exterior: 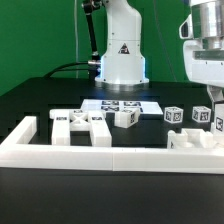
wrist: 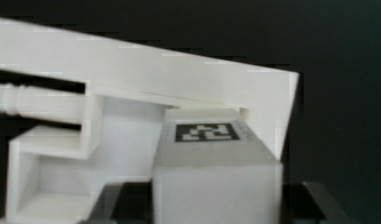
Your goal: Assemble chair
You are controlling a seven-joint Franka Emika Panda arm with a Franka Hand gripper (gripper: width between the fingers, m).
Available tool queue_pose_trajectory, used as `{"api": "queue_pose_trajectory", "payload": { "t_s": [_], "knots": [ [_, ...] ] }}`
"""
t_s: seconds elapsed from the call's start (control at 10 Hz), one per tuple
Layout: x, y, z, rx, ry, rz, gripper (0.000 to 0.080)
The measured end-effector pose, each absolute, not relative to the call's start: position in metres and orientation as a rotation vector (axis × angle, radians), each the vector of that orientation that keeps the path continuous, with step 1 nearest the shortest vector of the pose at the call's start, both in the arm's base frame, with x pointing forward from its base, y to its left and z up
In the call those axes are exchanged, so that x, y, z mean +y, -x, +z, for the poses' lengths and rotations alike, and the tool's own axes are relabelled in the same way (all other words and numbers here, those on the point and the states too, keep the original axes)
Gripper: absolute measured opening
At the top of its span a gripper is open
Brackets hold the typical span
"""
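Chair piece (wrist: 215,165) sits clenched in the claw (wrist: 213,203), a grip only the wrist view shows.

Robotics lab, most likely. Robot arm (exterior: 120,50) standing on black table (exterior: 30,105); plain green backdrop (exterior: 40,35) behind. Marker board (exterior: 122,103) with printed tags flat on table. White chair parts (exterior: 125,118) tagged too. White frame (exterior: 100,155) fences work area. Cable (exterior: 70,68) trails from arm base.

Arm (exterior: 122,45) base upright at rear centre. Wrist (exterior: 205,45) at exterior view's right, pointing straight down. Pincer (exterior: 214,106) low, vertical, jaws drawn close, clamped on both sides of chair piece (wrist: 219,165).
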State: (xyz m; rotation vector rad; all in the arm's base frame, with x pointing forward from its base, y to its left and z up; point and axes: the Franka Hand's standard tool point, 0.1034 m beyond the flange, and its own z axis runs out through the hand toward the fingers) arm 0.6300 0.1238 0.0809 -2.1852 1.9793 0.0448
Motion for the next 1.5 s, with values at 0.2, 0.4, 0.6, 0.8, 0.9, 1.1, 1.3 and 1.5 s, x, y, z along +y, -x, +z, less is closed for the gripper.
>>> {"api": "queue_pose_trajectory", "payload": {
  "t_s": [0.2, 0.4, 0.6, 0.8, 0.9, 1.1, 1.3, 1.5],
  "knots": [
    [0.1250, -0.6305, 0.0809, 2.128, 2.031, 0.071, 0.0292],
    [0.1247, -0.6306, 0.0809, 2.178, 1.971, 0.084, 0.0292],
    [0.1248, -0.6306, 0.0807, 2.158, 1.991, 0.082, 0.0292],
    [0.1275, -0.6298, 0.0816, 2.048, 2.117, 0.089, 0.0498],
    [0.1280, -0.6327, 0.0837, 1.928, 2.224, 0.074, 0.0615],
    [0.1280, -0.6330, 0.0838, 1.735, 2.374, 0.048, 0.0644],
    [0.1278, -0.6329, 0.0836, 1.570, 2.485, 0.028, 0.0648],
    [0.1279, -0.6315, 0.0831, 1.338, 2.631, 0.005, 0.0649]
  ]
}}
